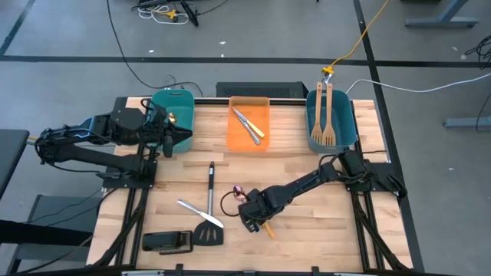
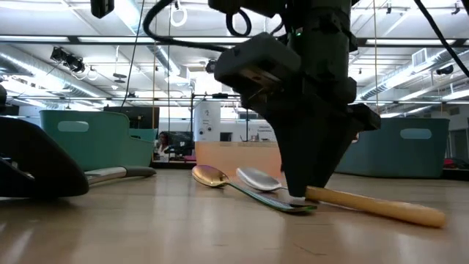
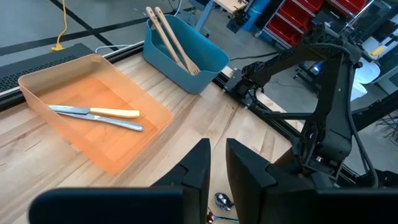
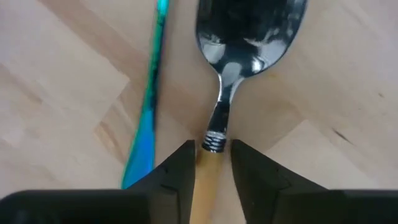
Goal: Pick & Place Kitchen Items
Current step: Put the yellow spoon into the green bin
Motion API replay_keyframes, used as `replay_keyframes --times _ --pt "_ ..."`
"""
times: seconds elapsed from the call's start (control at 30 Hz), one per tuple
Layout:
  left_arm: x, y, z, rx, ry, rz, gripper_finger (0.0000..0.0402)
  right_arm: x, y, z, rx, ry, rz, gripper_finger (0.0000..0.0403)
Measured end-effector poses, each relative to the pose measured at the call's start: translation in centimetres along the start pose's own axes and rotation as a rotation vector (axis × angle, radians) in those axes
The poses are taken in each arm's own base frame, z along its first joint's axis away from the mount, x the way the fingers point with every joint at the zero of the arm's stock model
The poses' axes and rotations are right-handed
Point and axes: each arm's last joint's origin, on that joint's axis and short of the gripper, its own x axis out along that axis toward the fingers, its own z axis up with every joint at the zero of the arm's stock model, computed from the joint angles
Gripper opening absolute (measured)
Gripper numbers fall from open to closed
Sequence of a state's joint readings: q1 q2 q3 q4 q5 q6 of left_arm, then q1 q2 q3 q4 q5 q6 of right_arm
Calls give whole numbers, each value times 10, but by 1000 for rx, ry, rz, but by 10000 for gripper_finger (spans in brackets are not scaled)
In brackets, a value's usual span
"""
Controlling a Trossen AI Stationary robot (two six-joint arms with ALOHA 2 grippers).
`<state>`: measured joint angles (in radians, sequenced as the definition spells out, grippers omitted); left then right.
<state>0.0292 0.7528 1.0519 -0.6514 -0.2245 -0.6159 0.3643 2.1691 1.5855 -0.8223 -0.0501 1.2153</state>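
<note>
A spoon with a shiny bowl (image 4: pixel 249 31) and a light wooden handle (image 2: pixel 374 204) lies on the table near the front middle. My right gripper (image 4: pixel 212 155) stands over it, pointing down, part open around its handle (image 1: pixel 267 228). Beside it lies a second spoon with a gold bowl (image 2: pixel 209 176) and a blue-green handle (image 4: pixel 146 118). My left gripper (image 1: pixel 186 138) is empty and shut, held above the table by the left teal bin (image 1: pixel 173 107). A black spatula (image 1: pixel 209 230) with a steel handle and a silver knife (image 1: pixel 192 208) lie flat at the front left. My right gripper has the spoon's wooden handle (image 4: pixel 210 177) between its two part-open fingers, just behind the ribbed steel collar (image 4: pixel 214 142) at the neck. The fingers come from above, pointing down, across the handle. The spoon lies flat on the table, bowl and handle both down.
An orange bin (image 1: pixel 249 123) at the far middle holds two knives. The right teal bin (image 1: pixel 331 119) holds two wooden spatulas. A flat black block (image 1: pixel 167 242) lies at the front left edge. Bare wood shows between the bins and the spoons.
</note>
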Motion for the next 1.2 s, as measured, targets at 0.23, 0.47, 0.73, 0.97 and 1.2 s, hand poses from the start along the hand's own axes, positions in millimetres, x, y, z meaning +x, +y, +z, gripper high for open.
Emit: replay_keyframes --times 0.23,0.47,0.73,0.97,1.2 --pt "0 0 0 0 0 0 57 20 -2 0 15 73 -30 82" --pt "0 0 0 1 3 2 57 21 -4 -1 17 51 -68 74" --pt "0 1 -2 4 16 11 57 17 -5 -2 -10 30 -79 46" --pt "0 1 -2 4 15 11 57 -10 -12 -2 -23 -82 -117 46" --pt "0 1 -1 4 15 11 57 -58 -14 0 -28 -227 -63 3"
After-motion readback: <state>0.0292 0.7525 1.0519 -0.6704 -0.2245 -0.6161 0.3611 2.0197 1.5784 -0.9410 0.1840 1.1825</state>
